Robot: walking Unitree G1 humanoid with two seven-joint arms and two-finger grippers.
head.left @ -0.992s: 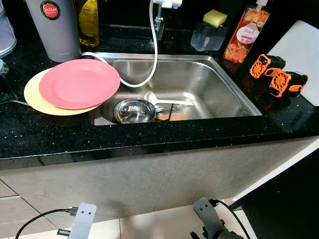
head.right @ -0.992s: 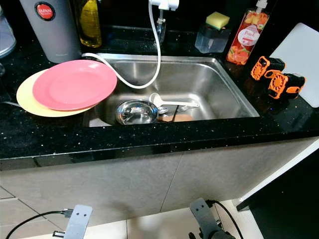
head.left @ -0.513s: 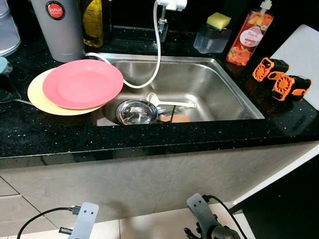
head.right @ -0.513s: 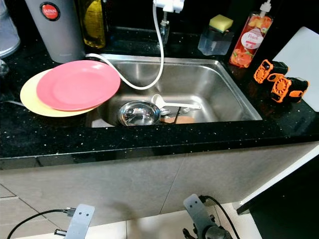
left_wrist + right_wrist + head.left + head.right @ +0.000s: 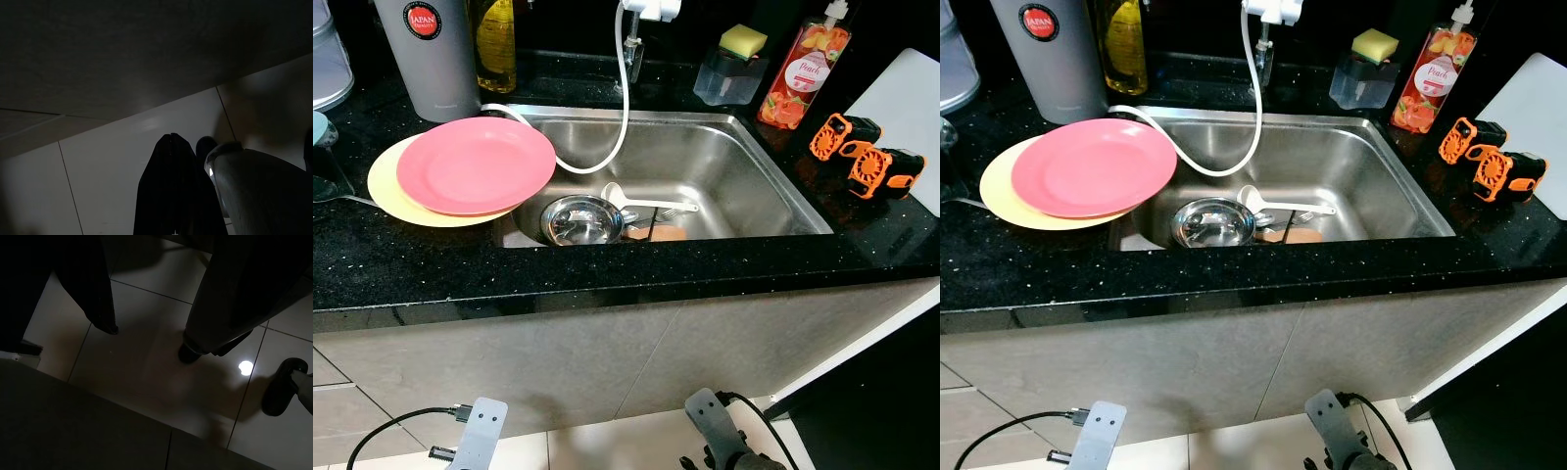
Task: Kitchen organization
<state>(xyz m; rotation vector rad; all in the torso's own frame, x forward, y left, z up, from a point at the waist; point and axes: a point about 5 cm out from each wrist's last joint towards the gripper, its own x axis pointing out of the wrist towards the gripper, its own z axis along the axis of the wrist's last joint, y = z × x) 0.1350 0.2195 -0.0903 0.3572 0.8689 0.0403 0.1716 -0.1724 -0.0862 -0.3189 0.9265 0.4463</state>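
Two plates (image 5: 475, 166) unmoved (pink over yellow), sink (image 5: 754, 176) unchanged

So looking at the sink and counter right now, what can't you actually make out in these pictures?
- Brown item in the sink, eye views: the front rim hides most of it.
- Steel bowl contents: glare, unclear.
- Yellow plate: mostly hidden under the pink plate.
- Grey canister and oil bottle: tops cut off by the upper edge.
- Left gripper, left wrist view: too dark to judge its jaws.
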